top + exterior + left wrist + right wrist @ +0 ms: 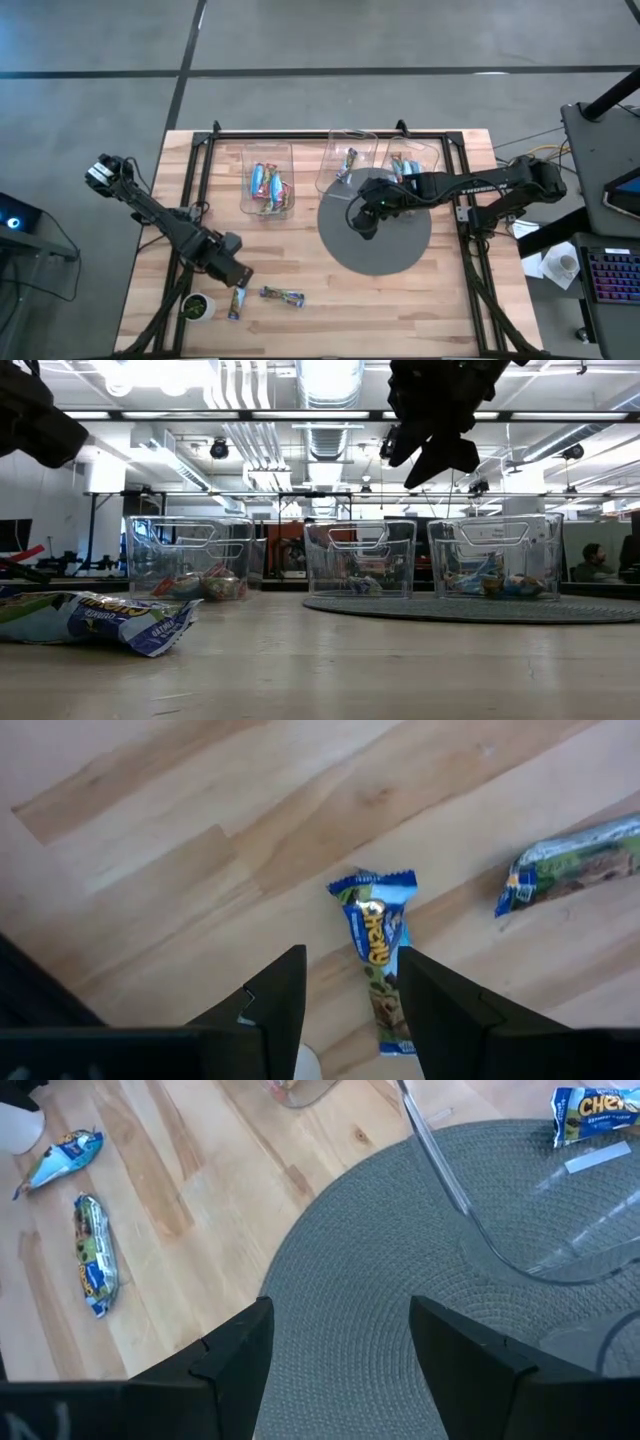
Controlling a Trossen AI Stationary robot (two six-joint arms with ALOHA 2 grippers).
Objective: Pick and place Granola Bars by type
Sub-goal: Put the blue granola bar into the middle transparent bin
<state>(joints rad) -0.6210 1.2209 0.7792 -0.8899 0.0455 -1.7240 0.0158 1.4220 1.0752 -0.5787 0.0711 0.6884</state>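
Note:
Two Granola Bars lie flat on the wood near the table's near-left edge: a light blue one (237, 299) (378, 965) and a green-blue one (282, 294) (572, 870). My left gripper (240, 274) (350, 995) hovers open above the light blue bar, a finger on either side of it, touching nothing. My right gripper (362, 221) (340, 1340) is open and empty above the grey round mat (400, 250). Other bars lie in three clear bins: left (267, 182), middle (347, 160), right (408, 165).
A small white cup with green inside (197, 306) stands close left of the light blue bar. The middle and right bins sit at the mat's far edge, and a clear bin wall (500, 1230) is just ahead of my right gripper. Black rails (330, 133) frame the table.

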